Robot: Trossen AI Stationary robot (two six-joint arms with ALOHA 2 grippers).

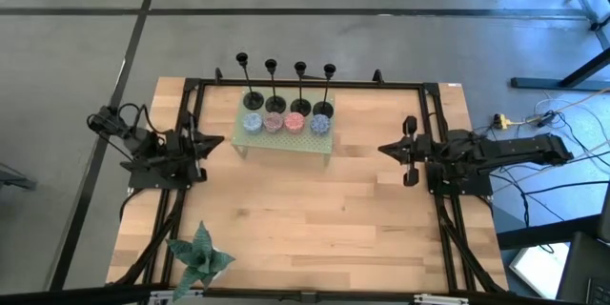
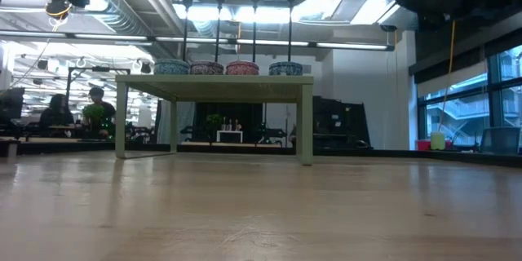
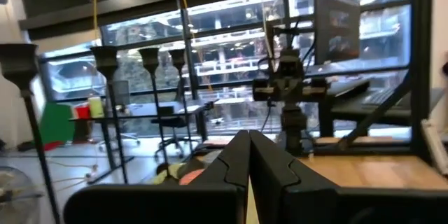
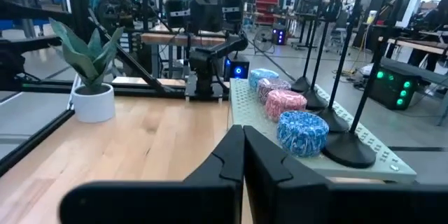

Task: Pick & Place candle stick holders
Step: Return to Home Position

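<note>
Standing in a row at the back of a pale green perforated shelf (image 1: 286, 142), four black candlestick holders (image 1: 275, 105) sat just behind four round patterned candles (image 1: 274, 122). Left gripper (image 1: 212, 140) hung near the wooden table's (image 1: 315, 219) left side, fingers pressed together, empty. Right gripper (image 1: 386, 149) likewise at the right side, well apart from the shelf.

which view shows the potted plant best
The right wrist view: the potted plant shows side on, leaves and white pot. The high view shows only its leaves from above. The low and left wrist views seem to miss it.
</note>
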